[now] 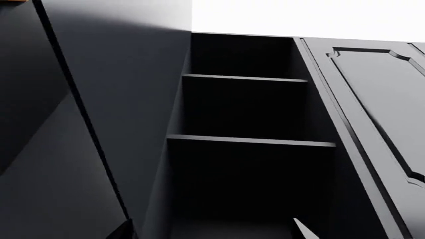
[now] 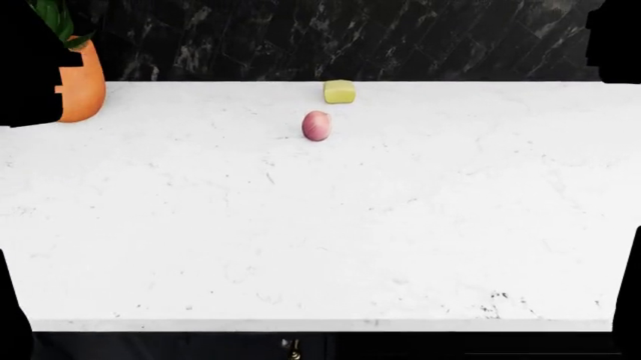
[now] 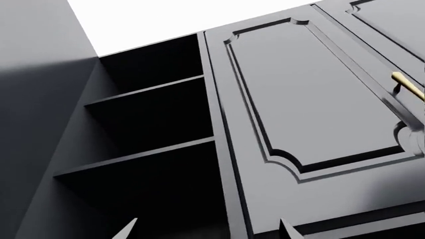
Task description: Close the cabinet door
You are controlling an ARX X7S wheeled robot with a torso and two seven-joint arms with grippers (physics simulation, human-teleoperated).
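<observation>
In the left wrist view the cabinet door (image 1: pixel 119 99) is a tall flat dark panel swung out beside an open compartment with two shelves (image 1: pixel 249 142). The same door (image 3: pixel 40 124) and shelves (image 3: pixel 143 154) show in the right wrist view. My left gripper (image 1: pixel 212 230) is open, its fingertips (image 1: pixel 302 230) set wide apart in front of the compartment and touching nothing. My right gripper (image 3: pixel 207 230) is open too, with one tip before the dark opening and the other before the neighbouring shut door. Neither gripper shows in the head view.
A shut door with a raised panel (image 3: pixel 312 99) and a gold handle (image 3: pixel 408 85) adjoins the opening. Below, a white marble counter (image 2: pixel 320 247) carries a red onion (image 2: pixel 317 125), a yellow block (image 2: pixel 340 91) and an orange plant pot (image 2: pixel 82 82).
</observation>
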